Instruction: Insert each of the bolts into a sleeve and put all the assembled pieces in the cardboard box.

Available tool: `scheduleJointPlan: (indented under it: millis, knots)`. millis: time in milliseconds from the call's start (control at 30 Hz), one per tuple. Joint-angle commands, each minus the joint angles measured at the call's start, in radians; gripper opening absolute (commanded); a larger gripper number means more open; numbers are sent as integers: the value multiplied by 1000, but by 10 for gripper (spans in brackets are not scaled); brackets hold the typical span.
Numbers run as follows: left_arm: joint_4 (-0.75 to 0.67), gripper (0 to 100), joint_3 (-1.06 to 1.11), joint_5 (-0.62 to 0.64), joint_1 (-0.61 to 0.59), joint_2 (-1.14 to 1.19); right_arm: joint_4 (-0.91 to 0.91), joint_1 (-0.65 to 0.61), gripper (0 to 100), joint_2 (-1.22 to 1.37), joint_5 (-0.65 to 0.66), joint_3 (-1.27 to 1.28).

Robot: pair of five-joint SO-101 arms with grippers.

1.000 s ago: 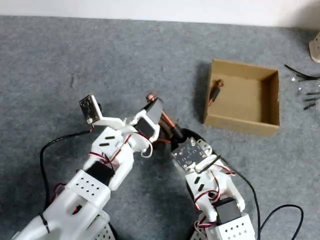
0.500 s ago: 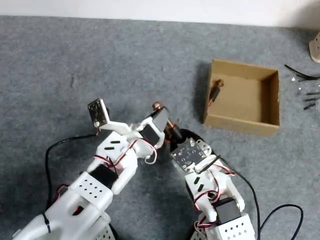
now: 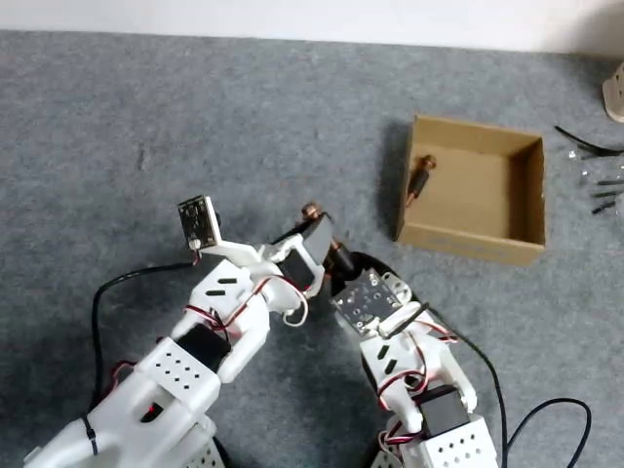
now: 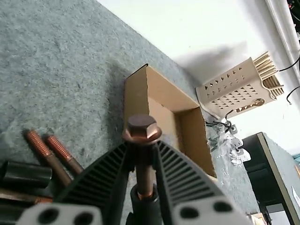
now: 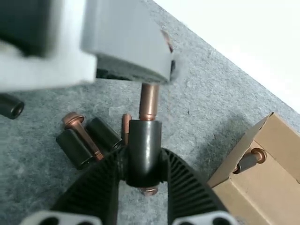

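The copper hex-head bolt [image 4: 141,132] is clamped by its shank in the left claw [image 4: 142,152], its lower end meeting the mouth of the black cylindrical sleeve [image 5: 144,143] — gripped upright in the right claw [image 5: 143,161] directly beneath. Loose copper bolts [image 5: 79,129] and spare black sleeves [image 5: 104,133] lie just beside the right claw on the grey carpet [image 3: 195,117]. The open cardboard box [image 3: 468,244] sits beyond both claws — one assembled piece [image 3: 420,179] inside.

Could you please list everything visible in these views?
Cardboard box: one, brown, on the grey carpet.
Assembled piece: one, black and copper, inside the box.
Held sleeve: one, black, left of the box.
Held bolt: one, copper, entering that sleeve.
Loose sleeves: three, black, on the carpet.
Loose bolts: at least two, copper, among them.
Holder: one, pale, beyond the box.
Left gripper: black, shut on the bolt.
Right gripper: black, shut on the sleeve.
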Motion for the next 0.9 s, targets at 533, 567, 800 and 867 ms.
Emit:
scheduleJointPlan:
  millis: [533, 567, 800, 867]
  knots:
    - [140, 235, -42, -15, -22, -22, -30, 35, 5, -18, -3, 93]
    - [140, 235, -44, -15, -24, -22, -30, 35, 5, -18, -3, 93]
    - [138, 235, -44, -15, -25, -22, -33, 33, 5, -18, -11, 93]
    - [137, 235, -44, -15, -25, -22, -45, 33, 5, -18, -12, 93]
